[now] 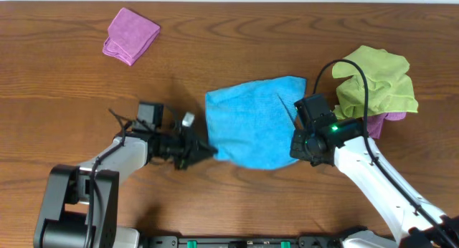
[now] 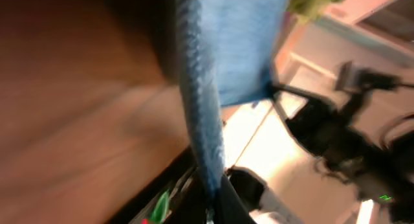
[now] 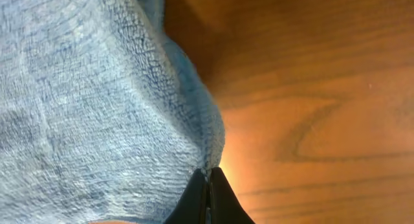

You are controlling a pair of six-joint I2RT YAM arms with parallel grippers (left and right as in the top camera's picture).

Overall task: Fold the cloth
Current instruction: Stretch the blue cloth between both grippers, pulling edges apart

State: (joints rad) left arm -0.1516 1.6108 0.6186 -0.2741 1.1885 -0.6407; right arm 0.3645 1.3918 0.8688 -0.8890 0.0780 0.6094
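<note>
The sky-blue cloth [image 1: 255, 122] lies in the middle of the table, its near edge lifted between the two arms. My left gripper [image 1: 212, 152] pinches the cloth's near-left corner, shut on it; in the left wrist view the blue cloth [image 2: 202, 114] runs up in a taut band from my left gripper [image 2: 212, 199]. My right gripper [image 1: 295, 150] is shut on the near-right corner. In the right wrist view the terry cloth [image 3: 97, 101] fills the left side and its edge is caught in my right gripper [image 3: 208, 175], whose black fingers are pressed together.
A lilac-purple cloth [image 1: 130, 35] lies folded at the far left. A lime-green cloth [image 1: 376, 79] is bunched at the right, just behind the right arm, with a bit of purple cloth [image 1: 388, 119] under it. Bare wooden table [image 1: 64, 105] surrounds them.
</note>
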